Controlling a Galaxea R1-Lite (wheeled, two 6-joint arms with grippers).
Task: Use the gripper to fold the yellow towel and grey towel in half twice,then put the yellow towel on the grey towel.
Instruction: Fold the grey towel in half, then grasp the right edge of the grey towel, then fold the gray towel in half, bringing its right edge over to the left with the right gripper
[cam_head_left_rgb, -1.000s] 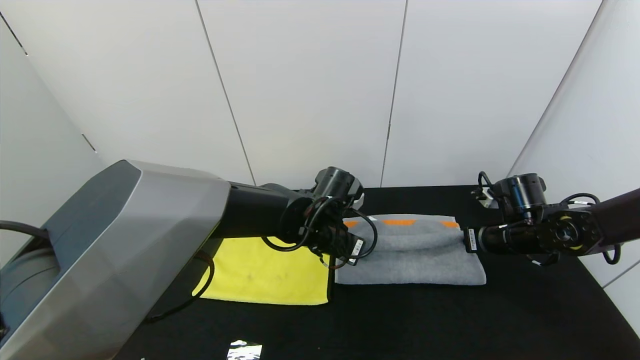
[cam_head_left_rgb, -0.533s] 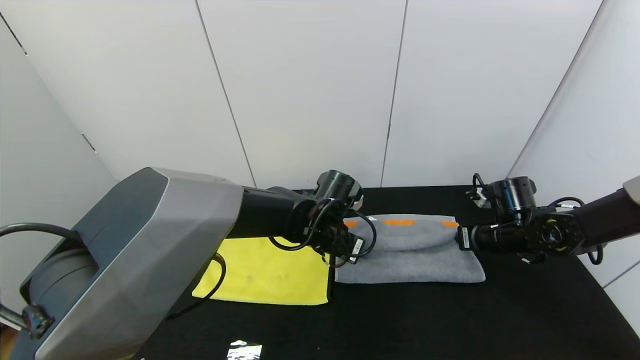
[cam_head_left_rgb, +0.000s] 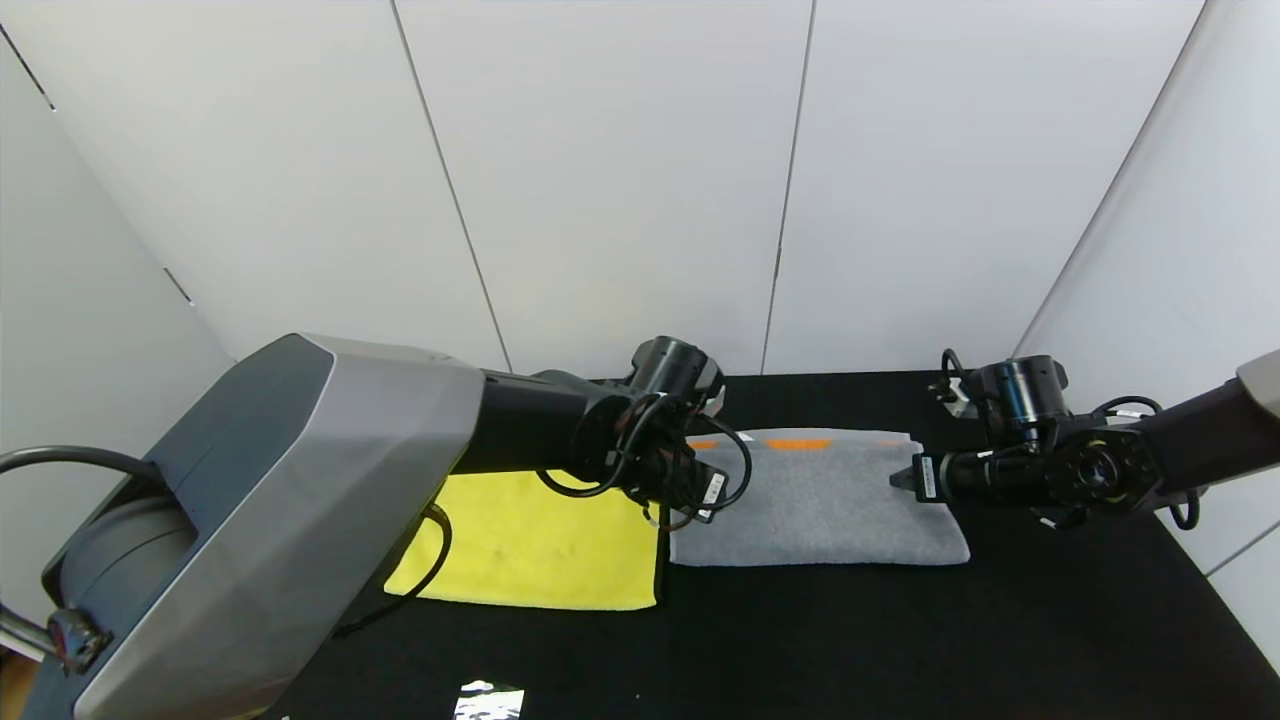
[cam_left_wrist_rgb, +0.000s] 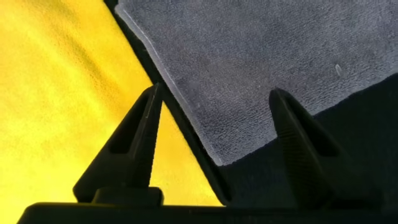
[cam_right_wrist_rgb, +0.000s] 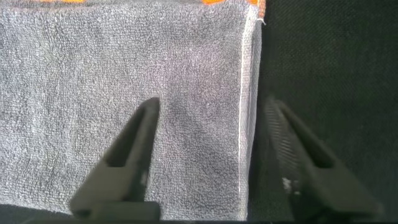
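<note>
Black table (cam_head_left_rgb: 900, 640), grippers spread (empty)

White booth, black table

Pale wall panels (cam_head_left_rgb: 620, 170) (thin dark seams between them) enclose a black cloth-covered table (cam_head_left_rgb: 900, 640).

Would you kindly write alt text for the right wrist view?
The right end effector hangs open over the edge of the grey towel, one finger above the cloth and the other above the black table. An orange band runs along the towel's far end.
</note>
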